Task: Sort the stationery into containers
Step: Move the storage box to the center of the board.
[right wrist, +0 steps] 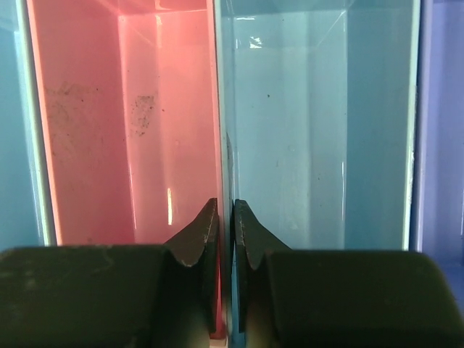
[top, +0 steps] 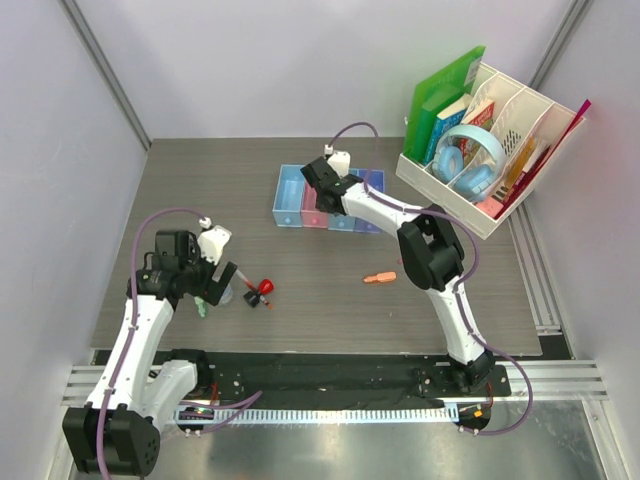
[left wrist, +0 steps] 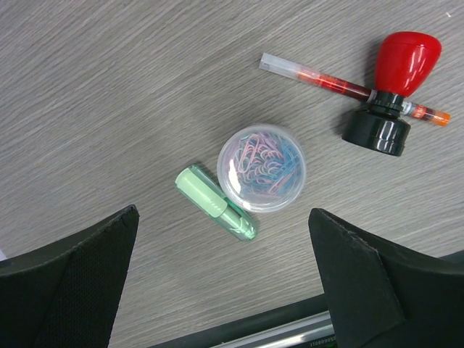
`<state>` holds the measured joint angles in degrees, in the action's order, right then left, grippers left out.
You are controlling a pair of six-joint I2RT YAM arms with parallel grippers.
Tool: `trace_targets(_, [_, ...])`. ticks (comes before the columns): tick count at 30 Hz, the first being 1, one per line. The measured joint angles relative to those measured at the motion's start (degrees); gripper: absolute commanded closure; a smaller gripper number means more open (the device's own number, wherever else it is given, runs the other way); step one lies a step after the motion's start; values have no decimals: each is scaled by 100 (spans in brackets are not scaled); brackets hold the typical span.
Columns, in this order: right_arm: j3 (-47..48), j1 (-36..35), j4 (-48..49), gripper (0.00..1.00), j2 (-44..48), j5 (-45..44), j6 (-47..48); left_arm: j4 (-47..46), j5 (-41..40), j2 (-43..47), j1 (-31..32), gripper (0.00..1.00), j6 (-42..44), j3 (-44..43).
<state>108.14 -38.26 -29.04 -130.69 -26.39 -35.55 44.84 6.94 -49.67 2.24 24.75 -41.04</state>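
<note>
My left gripper [top: 212,292] is open and empty, hovering over a short green piece [left wrist: 216,201] and a round translucent box of paper clips [left wrist: 262,168] that touch each other on the table. The left wrist view shows its jaws wide apart [left wrist: 223,217]. A red-topped stamp [left wrist: 391,90] lies across a slim red pen [left wrist: 341,83] to the right. A short orange piece [top: 379,277] lies mid-table. My right gripper [top: 322,180] is at the row of trays, shut [right wrist: 225,210] on the wall between the pink tray [right wrist: 109,123] and the light blue tray [right wrist: 319,123].
A big white perforated organizer [top: 495,150] with books, folders and blue headphones stands tilted at the back right. The end light blue tray [top: 289,197] and purple-blue tray [top: 372,196] flank the row. The table's front edge and a black rail [left wrist: 290,326] lie just below my left gripper.
</note>
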Motion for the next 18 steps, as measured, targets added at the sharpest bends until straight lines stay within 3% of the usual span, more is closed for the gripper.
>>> trace_targets(10, [-535,-247,-177,98,350,-437,-216,-4,157,-17,0,0,-2,-7])
trace_targets(18, [-544,-463,-260,72,415,-459,114,-50,164,-20,0,0,-4,-9])
